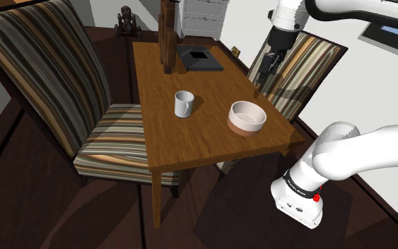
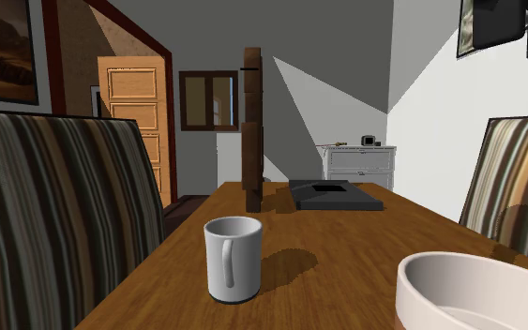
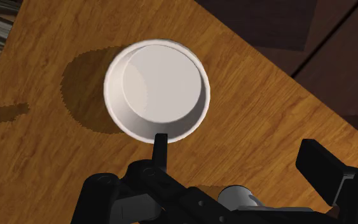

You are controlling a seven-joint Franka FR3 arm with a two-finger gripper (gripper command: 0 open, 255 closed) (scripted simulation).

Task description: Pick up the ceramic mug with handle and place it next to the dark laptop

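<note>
A white mug (image 1: 183, 104) with a handle stands upright near the middle of the wooden table (image 1: 211, 145). In the second exterior view the mug (image 2: 233, 258) is in front, its handle towards the camera. The dark laptop (image 1: 201, 59) lies flat at the table's far end, also seen as a low dark slab (image 2: 335, 194). My gripper (image 1: 262, 79) hangs open above the table's edge on the shoulder view's right, well away from the mug. In the wrist view the gripper (image 3: 241, 162) holds nothing, and its fingers stand apart above a white bowl (image 3: 157, 89).
The bowl (image 1: 247, 117) sits near the table's edge on the shoulder view's right, close to the mug. A tall brown wooden piece (image 1: 167, 39) stands beside the laptop. Striped chairs flank the table on the left (image 1: 56, 92) and right (image 1: 300, 71).
</note>
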